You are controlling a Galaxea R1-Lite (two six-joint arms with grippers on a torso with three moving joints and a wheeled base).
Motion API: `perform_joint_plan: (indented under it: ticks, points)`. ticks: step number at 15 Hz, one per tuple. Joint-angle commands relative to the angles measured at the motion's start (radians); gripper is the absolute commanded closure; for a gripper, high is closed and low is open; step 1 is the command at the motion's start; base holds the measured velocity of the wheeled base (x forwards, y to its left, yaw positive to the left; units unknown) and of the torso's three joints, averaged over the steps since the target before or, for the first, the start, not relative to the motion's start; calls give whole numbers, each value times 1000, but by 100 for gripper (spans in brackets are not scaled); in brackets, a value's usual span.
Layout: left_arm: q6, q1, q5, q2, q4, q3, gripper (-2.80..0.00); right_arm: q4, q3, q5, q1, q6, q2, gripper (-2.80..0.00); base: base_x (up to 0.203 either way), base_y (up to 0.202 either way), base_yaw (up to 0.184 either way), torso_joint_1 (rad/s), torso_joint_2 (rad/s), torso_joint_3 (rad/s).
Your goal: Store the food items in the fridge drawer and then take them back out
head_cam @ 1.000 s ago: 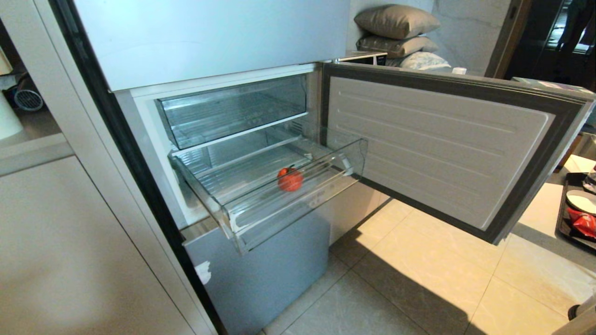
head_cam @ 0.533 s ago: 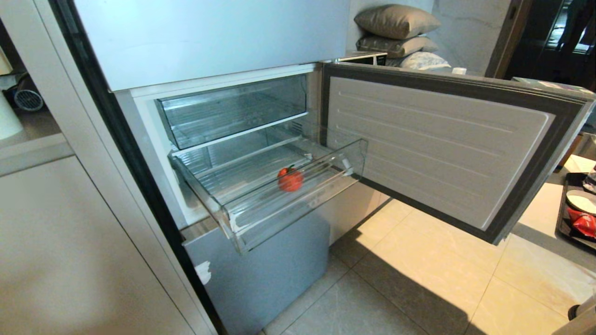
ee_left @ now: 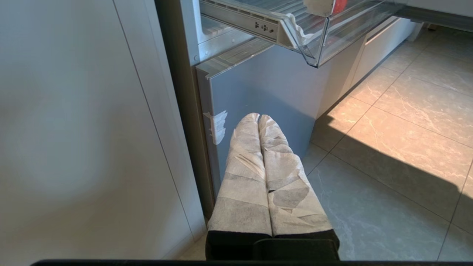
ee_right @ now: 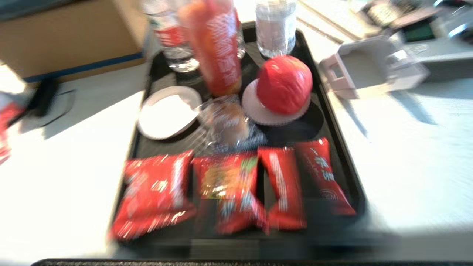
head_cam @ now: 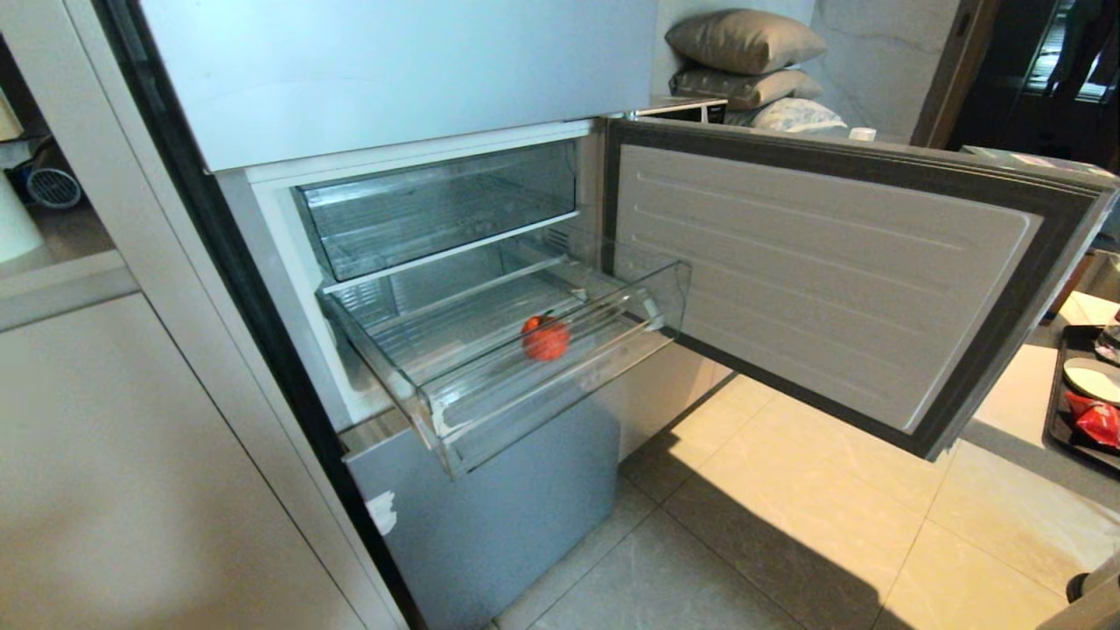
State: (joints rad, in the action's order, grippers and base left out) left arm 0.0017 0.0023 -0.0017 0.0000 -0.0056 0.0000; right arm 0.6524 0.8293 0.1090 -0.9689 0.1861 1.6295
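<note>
Left tool [ee_left: 258, 120], its wrapped fingers pressed together, hangs low before the fridge, below the pulled-out fridge drawer [head_cam: 560, 398], whose long axis slants lower left to upper right. One red fruit [head_cam: 545, 338] lies mid-drawer; another [ee_right: 283, 84] sits upper centre on the tray [ee_right: 347, 155]. Right tool's fingers are unseen.

The fridge drawer [head_cam: 560, 367] is made of clear, glossy plastic, ribbed along its floor. The door panels [head_cam: 490, 516] are finished in smooth, matt silver-grey. The floor [head_cam: 787, 516] is laid with polished, marbled tiles. The left gripper [ee_left: 258, 117] is wrapped in rough, creased white cloth tape. Shiny red foil packets [ee_right: 155, 192] are laid on a black plastic tray [ee_right: 347, 173].
</note>
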Motion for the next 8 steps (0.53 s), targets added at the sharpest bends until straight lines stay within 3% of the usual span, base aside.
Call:
perform_joint_plan:
  ticks: [1,3,4,6,8]
  points:
    - [0,1,0,2,-1,2,0,-19,-131,2,18,-27,-306,0,0,0,0,0,0,0]
    - [0,1,0,2,-1,2,0,-31,-243,-3,107,-71,-466,0,0,0,0,0,0,0]
    - [0,1,0,2,-1,2,0,-35,-295,-9,208,-88,-523,0,0,0,0,0,0,0]
    - [0,1,0,2,-1,2,0,-73,-410,-42,487,-111,-681,0,0,0,0,0,0,0]
    - [0,1,0,2,-1,2,0,-169,-505,-82,706,-122,-880,0,0,0,0,0,0,0]
